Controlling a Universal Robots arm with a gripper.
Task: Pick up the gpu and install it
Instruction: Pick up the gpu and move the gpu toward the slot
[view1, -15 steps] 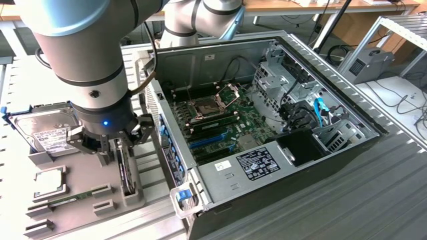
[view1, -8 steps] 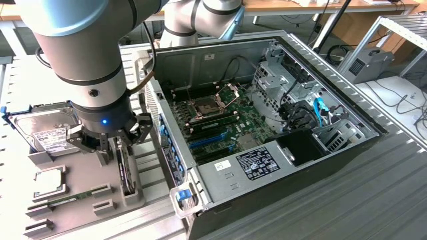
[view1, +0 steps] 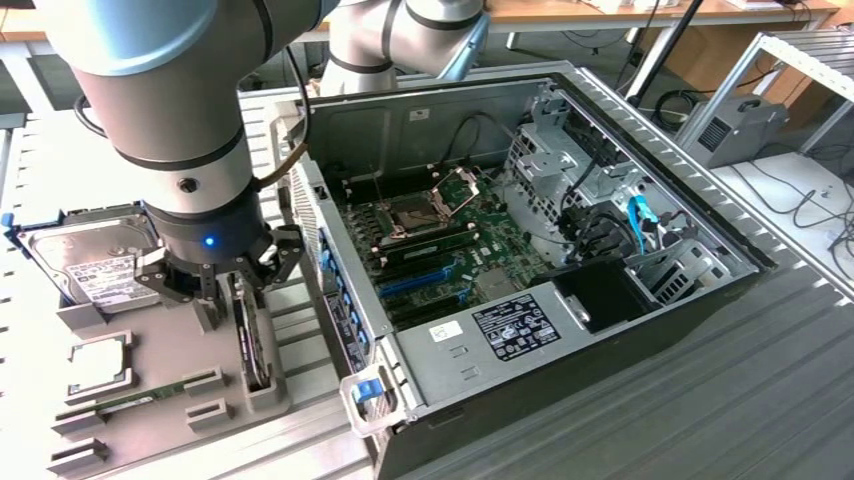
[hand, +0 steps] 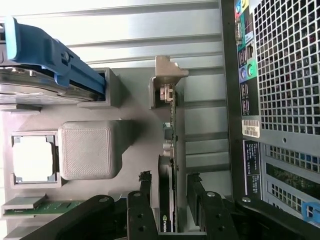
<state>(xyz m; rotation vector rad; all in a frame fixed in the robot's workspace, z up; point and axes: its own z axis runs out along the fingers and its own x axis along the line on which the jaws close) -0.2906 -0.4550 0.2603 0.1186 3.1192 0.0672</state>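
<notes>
Gripper (view1: 218, 292) hangs low over the grey fixture tray (view1: 160, 345), beside the open computer case (view1: 667, 330). The gpu (hand: 169, 150) stands on edge in its slotted holder on the tray: a thin black card, blade-like edge-on, with a green board edge, a small green logo near the gripper and a pale metal piece at the far end. Fingers (hand: 145, 195) are spread wide, one on each side of the card and clear of it, grasping nothing. The hard drive (view1: 94, 265) sits in its own holder nearby.
</notes>
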